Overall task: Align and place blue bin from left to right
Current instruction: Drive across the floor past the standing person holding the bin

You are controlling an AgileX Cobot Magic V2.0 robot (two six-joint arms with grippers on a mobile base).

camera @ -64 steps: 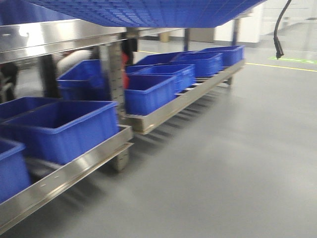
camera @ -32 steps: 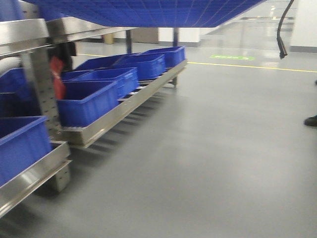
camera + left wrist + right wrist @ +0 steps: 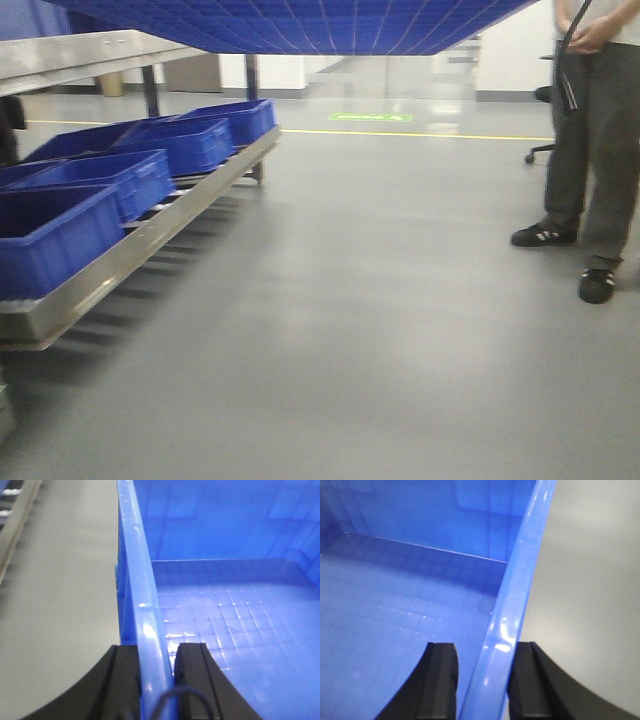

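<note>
left end effector point(image 3: 157, 680) pinches the left rim of the bin point(image 3: 225, 615), pads point(image 3: 192, 680) tight on the wall; right end effector point(image 3: 485, 680) clamps the opposite rim. the bin hangs raised between them, its grid underside topping the front view. glossy plastic: probably light and stiff, yet slippery, and the thin rims may flex. below lies smooth grey floor point(image 3: 380, 330); a rack point(image 3: 150, 235) of smaller bins point(image 3: 60, 230) left, a person point(image 3: 590, 150) right.

The blue bin point(image 3: 300, 25) spans overhead; smaller bins point(image 3: 60, 235) line a seemingly steel rack point(image 3: 130, 250).
</note>
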